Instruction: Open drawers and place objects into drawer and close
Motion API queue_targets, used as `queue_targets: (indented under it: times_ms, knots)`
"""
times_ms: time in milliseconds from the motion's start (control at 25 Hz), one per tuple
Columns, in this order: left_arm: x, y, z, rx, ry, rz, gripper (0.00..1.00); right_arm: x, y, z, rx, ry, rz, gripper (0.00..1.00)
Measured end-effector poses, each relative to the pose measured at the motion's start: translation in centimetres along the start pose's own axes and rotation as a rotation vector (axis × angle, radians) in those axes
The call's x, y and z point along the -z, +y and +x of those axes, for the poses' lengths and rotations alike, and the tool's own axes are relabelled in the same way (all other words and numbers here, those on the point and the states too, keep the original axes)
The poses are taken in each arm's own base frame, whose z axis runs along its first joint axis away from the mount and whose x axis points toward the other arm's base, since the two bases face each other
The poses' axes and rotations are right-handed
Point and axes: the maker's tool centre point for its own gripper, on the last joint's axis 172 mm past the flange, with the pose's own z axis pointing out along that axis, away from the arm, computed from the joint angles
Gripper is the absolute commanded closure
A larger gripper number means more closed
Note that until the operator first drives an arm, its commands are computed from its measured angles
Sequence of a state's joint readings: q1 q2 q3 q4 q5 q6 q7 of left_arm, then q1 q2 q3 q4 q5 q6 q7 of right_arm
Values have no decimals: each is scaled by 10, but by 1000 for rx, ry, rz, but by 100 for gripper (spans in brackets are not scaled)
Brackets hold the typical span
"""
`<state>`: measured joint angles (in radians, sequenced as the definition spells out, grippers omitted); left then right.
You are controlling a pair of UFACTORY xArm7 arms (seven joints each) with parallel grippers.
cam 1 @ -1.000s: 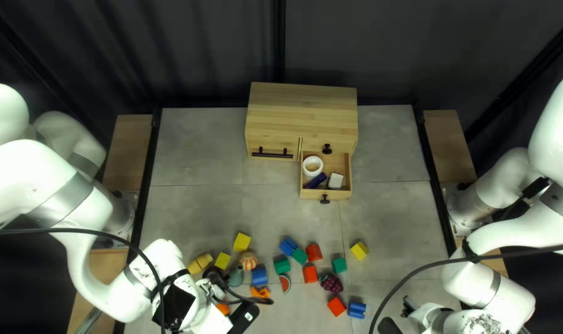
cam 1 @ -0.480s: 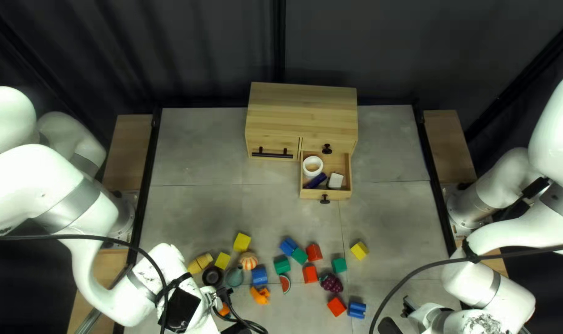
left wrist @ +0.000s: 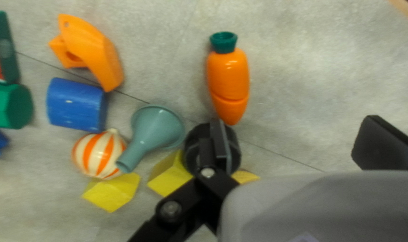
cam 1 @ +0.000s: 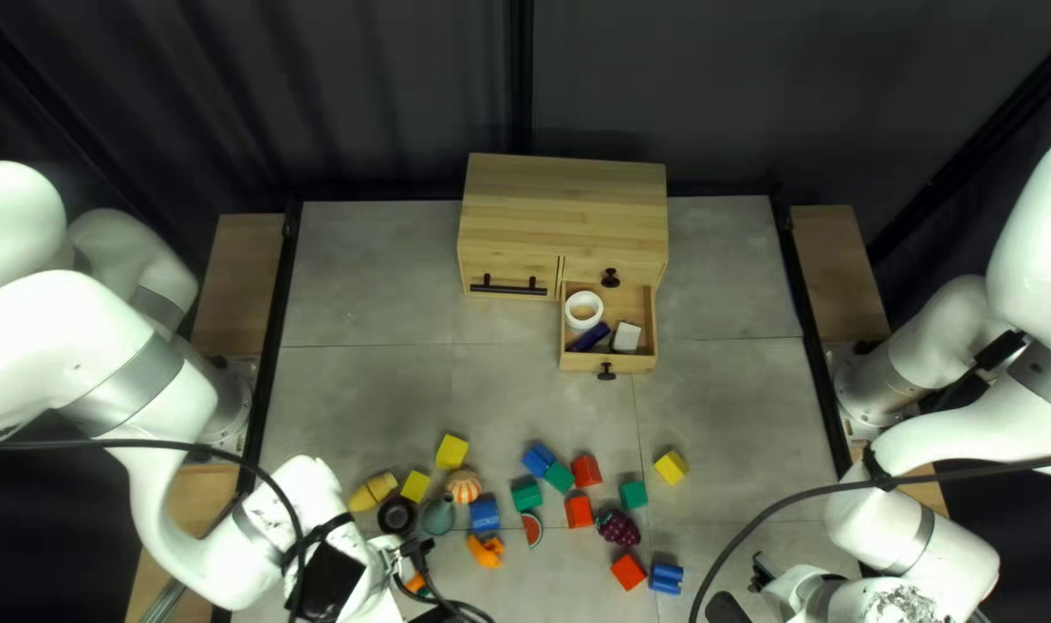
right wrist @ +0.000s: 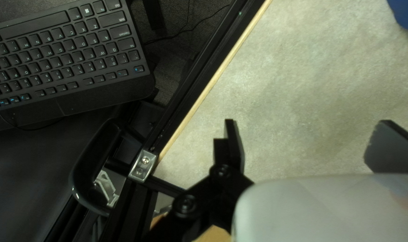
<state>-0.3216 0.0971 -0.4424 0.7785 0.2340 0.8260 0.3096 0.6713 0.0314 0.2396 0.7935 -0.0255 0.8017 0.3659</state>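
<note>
Pale wooden drawer (cam 1: 589, 362) stands pulled out, presumably to receive more beside its white ring (cam 1: 584, 327); other contents hard to identify. Green-topped orange plastic carrot (left wrist: 228, 76) lies just ahead of left gripper (left wrist: 298, 134), spread wide and empty, likely for a grasp; right gripper (right wrist: 308, 139) also wide, empty, apparently parked. Grey tiled tabletop (cam 1: 376, 381), dark curtain (cam 1: 318, 92) beyond.

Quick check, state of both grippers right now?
Left gripper: open, holding nothing.
Right gripper: open, holding nothing.
</note>
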Motion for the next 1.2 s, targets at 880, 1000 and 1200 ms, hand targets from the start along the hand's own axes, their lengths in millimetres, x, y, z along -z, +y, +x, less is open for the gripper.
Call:
queue_targets:
  times_ms: [880, 1000, 1200]
  knots:
    - [-36, -7, -25, -82, -70, -55, 0, 0, 0, 0, 0, 0, 0, 0]
    - [-41, -8, -24, -92, -65, -62, 0, 0, 0, 0, 0, 0, 0, 0]
    - [-48, -7, -27, -103, -59, -82, 0, 0, 0, 0, 0, 0, 0, 0]
